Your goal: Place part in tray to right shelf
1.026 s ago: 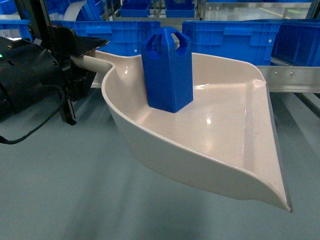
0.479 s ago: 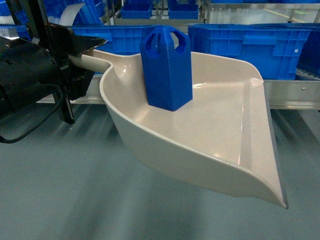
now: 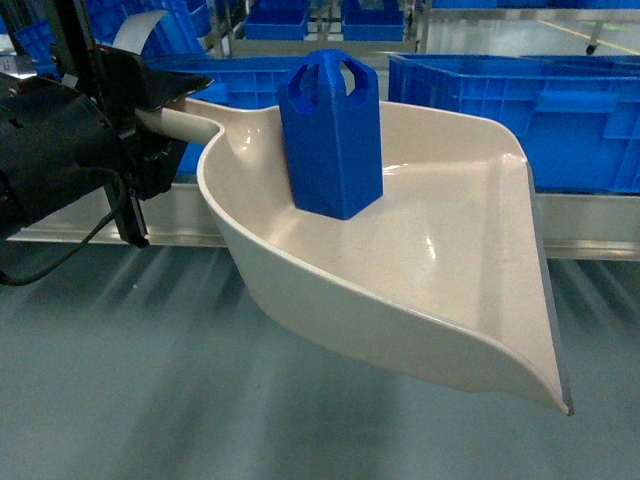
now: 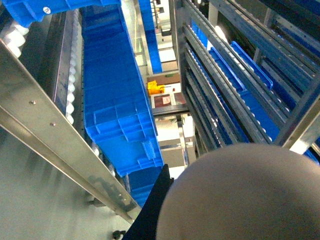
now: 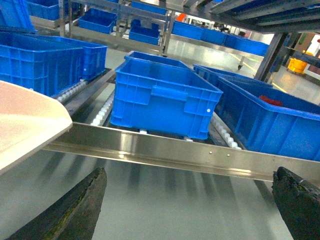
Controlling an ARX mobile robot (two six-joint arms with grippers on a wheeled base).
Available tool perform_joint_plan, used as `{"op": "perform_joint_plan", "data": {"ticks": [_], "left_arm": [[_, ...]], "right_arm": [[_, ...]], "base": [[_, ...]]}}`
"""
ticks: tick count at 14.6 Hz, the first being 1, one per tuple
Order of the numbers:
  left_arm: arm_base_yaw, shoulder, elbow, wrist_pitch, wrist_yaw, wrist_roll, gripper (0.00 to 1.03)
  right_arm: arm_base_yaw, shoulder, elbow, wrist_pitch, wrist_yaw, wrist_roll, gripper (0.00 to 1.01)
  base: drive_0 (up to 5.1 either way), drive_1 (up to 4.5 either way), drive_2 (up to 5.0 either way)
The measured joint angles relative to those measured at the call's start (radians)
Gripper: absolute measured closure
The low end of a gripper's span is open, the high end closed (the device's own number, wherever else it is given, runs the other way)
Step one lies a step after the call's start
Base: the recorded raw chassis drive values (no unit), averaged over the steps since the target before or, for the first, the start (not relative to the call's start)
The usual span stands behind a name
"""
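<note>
One part [image 3: 332, 135] stands inside the tray [image 3: 450, 260], near the tray's handle end, with its base on the tray floor. Its long axis is upright, and the tapered top with rounded cut-outs points upward. The part leans on nothing and is touched by no claw.

The tray is held off the floor. Its long axis runs from the handle [image 3: 185, 123] at upper left to the flat front lip [image 3: 545, 290] at lower right in the head view. The lip end sits lower than the handle end and points toward the lower right. The raised curved rim encloses the part on the handle side.

The left claw [image 3: 160, 105] is clamped on the tray handle. The right claw [image 5: 195, 210] has its fingers [image 5: 65, 212] wide apart and holds nothing; a corner of the tray shows at left in its wrist view.

Behind the tray stands the right shelf [image 5: 165, 152], its front rail lower than the tray's far rim. Blue crates [image 5: 162, 97] rest on white rollers [image 5: 102, 112] behind that rail.
</note>
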Motion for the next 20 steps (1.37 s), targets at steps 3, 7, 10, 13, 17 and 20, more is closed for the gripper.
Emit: {"op": "perform_joint_plan", "data": {"ticks": [3,7,10,13,17,20], "left_arm": [[0.002,0.000,0.000,0.002,-0.004,0.000,0.91],[-0.004,0.000,0.000,-0.003,0.000,0.001,0.91],[-0.003,0.000,0.000,-0.003,0.000,0.001,0.91],[-0.003,0.000,0.000,0.000,-0.002,0.000,0.91],[-0.003,0.000,0.000,-0.002,0.000,0.000,0.91],[-0.003,0.000,0.000,-0.002,0.000,0.000,0.91]], "right_arm": [[0.000,-0.001,0.000,0.001,0.000,0.000,0.03],[0.000,-0.002,0.000,0.001,0.000,0.000,0.03],[0.000,-0.002,0.000,0.000,0.000,0.000,0.03],[0.000,-0.002,0.000,0.002,0.001,0.000,0.03],[0.000,0.000,0.000,0.001,0.000,0.000,0.03],[0.000,-0.001,0.000,0.001,0.000,0.000,0.03]], "base": [[-0.8,3.19,-4.8],[0.1,4.13,-3.9],[0.1,4.07,-3.9],[-0.1,3.11,-3.2],[0.0,0.00,0.0],[0.0,0.00,0.0]]}}
